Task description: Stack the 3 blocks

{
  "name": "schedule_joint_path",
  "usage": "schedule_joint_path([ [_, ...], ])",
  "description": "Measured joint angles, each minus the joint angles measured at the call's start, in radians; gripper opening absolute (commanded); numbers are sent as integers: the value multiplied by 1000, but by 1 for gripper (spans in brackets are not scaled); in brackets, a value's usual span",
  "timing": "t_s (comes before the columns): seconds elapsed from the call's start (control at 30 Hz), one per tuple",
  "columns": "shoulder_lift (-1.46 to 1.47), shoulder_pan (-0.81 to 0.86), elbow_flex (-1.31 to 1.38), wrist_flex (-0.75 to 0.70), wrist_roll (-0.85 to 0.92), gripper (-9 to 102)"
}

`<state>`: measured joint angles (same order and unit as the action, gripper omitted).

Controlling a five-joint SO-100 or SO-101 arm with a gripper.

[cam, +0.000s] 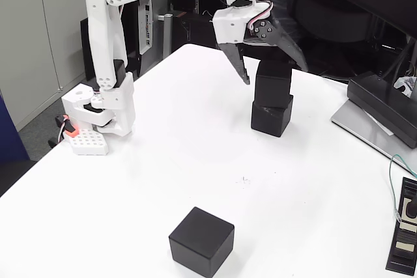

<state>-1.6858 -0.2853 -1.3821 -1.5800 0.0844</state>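
**Hand open over a two-block stack, third block waiting**

The hand (273, 73) hangs spread wide at the top block (273, 83): one dark finger (236, 63) stands clear to the left of it in the fixed view, the other angles down on the right behind it. Neither seems to press on the block, so I judge it released. That block sits on the bottom block (272, 115), turned slightly and shifted a little off square.

To finish this step well, the hand should rise straight up, without sideways drift, so no finger clips the skewed top block and tips the pair.

The third block (201, 241) lies alone on the desk (163, 148) near the front edge, well apart from the hand and stack. Fetching it means a long reach forward, then a centred placement on a slightly crooked base.
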Motion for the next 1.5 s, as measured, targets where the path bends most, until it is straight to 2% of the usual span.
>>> schedule_joint_path([
  [0.43, 0, 557, 0, 0, 348, 40],
  [0.7, 14, 782, -23, 0, 522, 40],
  [0.8, 48, 810, -72, 25, 569, 40],
  [0.93, 74, 830, -138, 127, 597, 40],
  [1.27, 141, 828, -314, 379, 600, 40],
  [1.5, 233, 828, -331, 489, 600, 40],
])
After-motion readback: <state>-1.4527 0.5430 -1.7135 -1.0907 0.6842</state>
